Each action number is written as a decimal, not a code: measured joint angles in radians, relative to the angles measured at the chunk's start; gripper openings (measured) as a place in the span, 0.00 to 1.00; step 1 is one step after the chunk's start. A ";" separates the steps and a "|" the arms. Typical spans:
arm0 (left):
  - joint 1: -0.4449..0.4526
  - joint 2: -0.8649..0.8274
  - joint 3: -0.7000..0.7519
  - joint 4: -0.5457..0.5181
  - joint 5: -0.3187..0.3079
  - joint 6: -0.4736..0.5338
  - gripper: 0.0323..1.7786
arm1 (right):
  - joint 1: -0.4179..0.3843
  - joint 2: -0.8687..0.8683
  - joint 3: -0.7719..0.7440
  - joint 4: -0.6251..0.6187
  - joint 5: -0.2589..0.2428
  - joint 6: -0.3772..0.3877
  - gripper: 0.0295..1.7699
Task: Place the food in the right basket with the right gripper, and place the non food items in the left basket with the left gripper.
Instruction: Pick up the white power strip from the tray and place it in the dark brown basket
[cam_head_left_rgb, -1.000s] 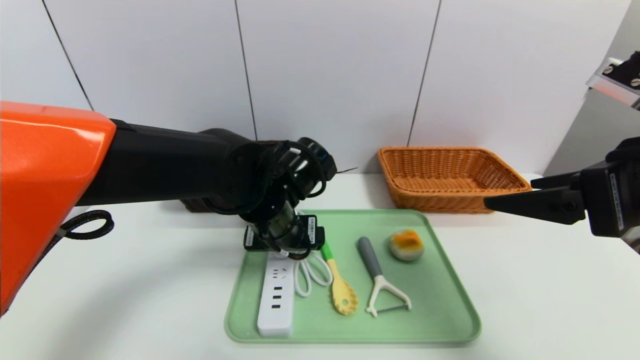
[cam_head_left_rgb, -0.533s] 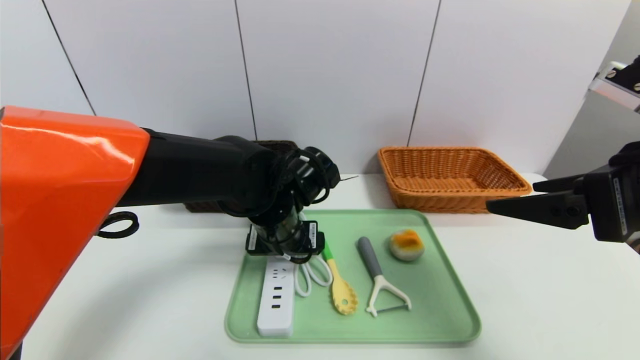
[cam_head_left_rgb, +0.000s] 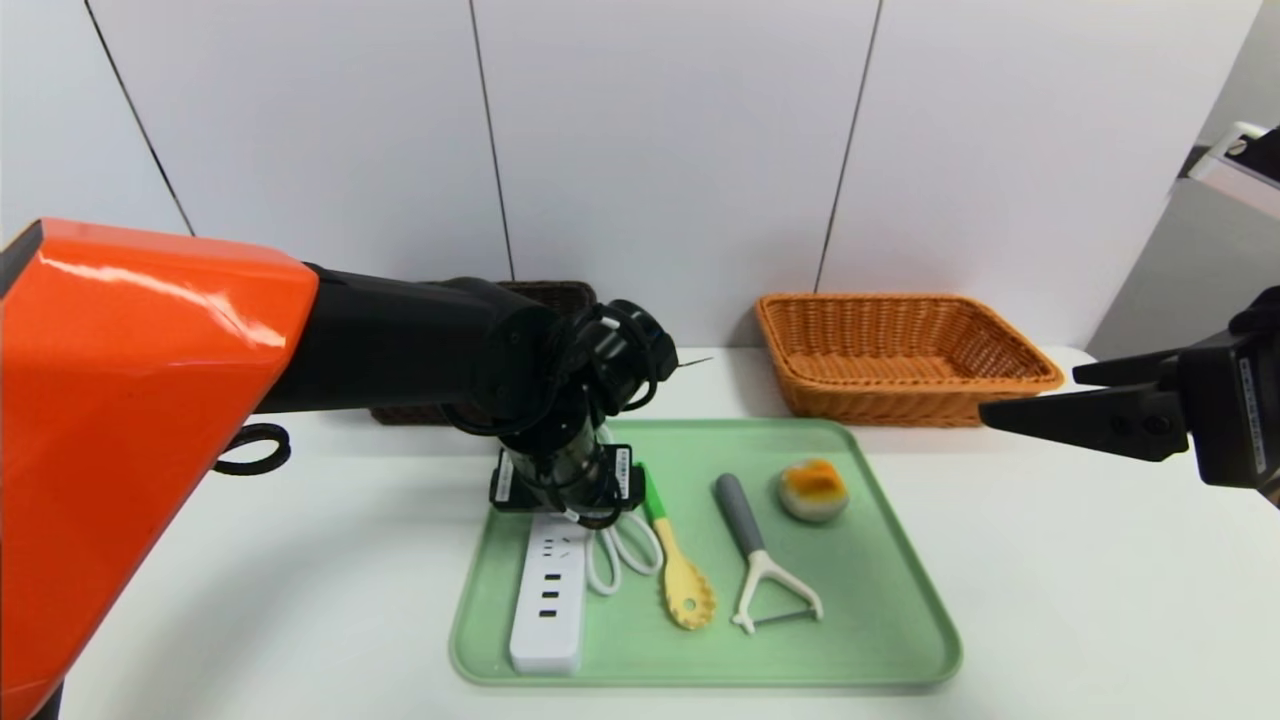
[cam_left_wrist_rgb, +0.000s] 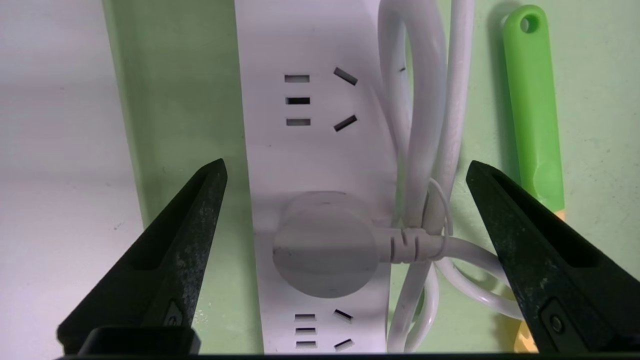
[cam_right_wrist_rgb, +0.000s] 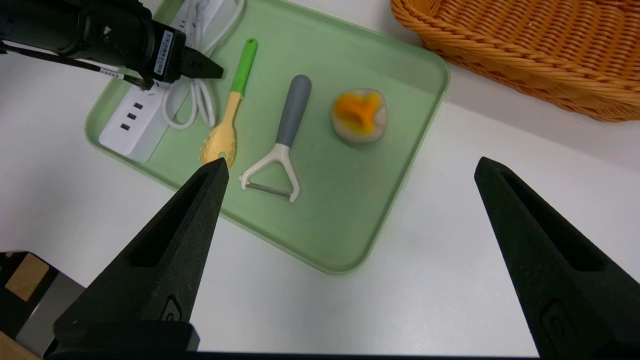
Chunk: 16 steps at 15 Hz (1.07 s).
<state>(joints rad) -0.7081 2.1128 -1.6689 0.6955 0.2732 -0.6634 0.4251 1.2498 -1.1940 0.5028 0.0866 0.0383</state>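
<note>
Straddling one power strip (cam_left_wrist_rgb: 320, 165)

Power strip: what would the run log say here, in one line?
left gripper: open over power strip | strip: on green tray | right gripper: open

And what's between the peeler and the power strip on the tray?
The yellow pasta server and part of the white cable, in the head view.

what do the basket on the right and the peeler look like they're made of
The right basket: woven strands with a slight sheen, wicker or plastic imitation. The peeler: smooth matte grey handle and white fork, probably plastic; its thin grey blade looks like metal.
</note>
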 joint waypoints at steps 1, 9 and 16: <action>0.000 0.000 0.000 0.000 0.000 0.000 0.95 | 0.000 -0.001 0.000 0.000 0.000 0.000 0.96; 0.002 0.004 -0.002 0.018 0.002 0.000 0.61 | -0.003 -0.004 0.000 -0.001 0.000 0.001 0.96; 0.003 -0.016 -0.002 0.042 0.003 0.004 0.53 | -0.003 -0.004 -0.001 -0.001 0.000 0.001 0.96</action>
<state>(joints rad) -0.7051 2.0964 -1.6706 0.7374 0.2762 -0.6596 0.4217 1.2460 -1.1953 0.5013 0.0866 0.0394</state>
